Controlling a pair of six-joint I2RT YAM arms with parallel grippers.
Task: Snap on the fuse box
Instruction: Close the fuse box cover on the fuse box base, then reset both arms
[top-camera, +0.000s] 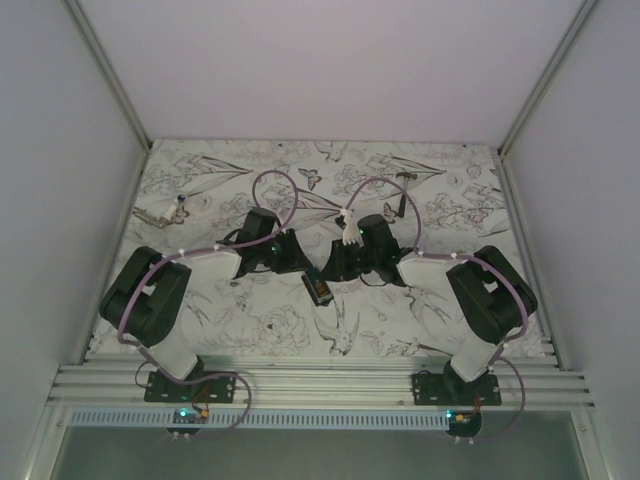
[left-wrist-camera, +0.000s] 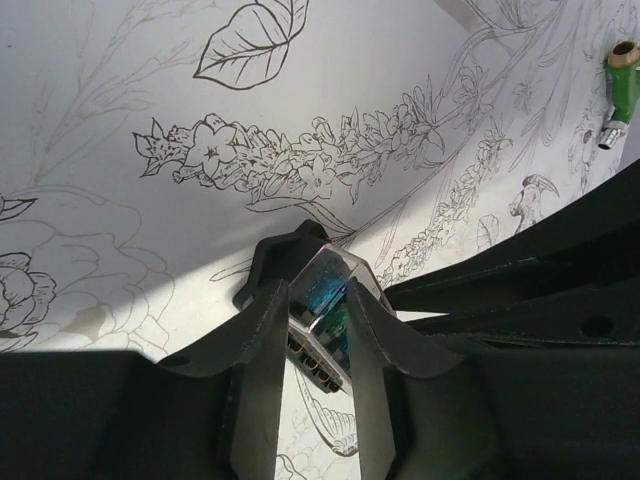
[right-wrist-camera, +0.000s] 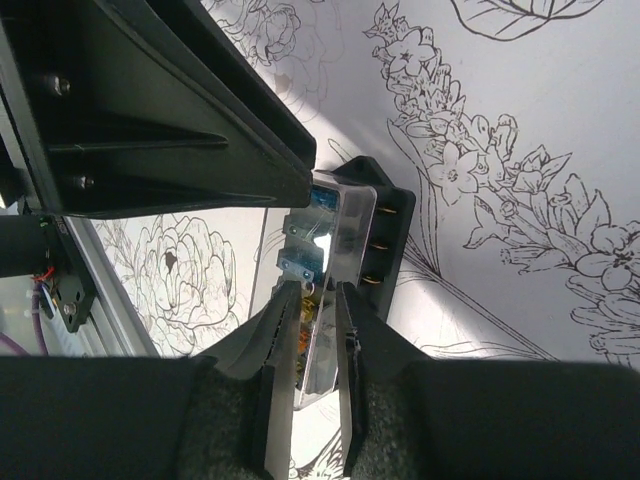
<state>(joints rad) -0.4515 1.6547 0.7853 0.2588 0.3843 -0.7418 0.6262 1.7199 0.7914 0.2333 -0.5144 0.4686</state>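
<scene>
Left gripper (left-wrist-camera: 315, 300) narrow, pinching one end of the fuse box (top-camera: 318, 286); box is at centre of the overhead frame; right gripper (right-wrist-camera: 312, 292) narrow, clamped on its clear cover (right-wrist-camera: 345, 215); risk: uneven squeeze seats the cover crooked, or the box twists out of either pinch.
</scene>
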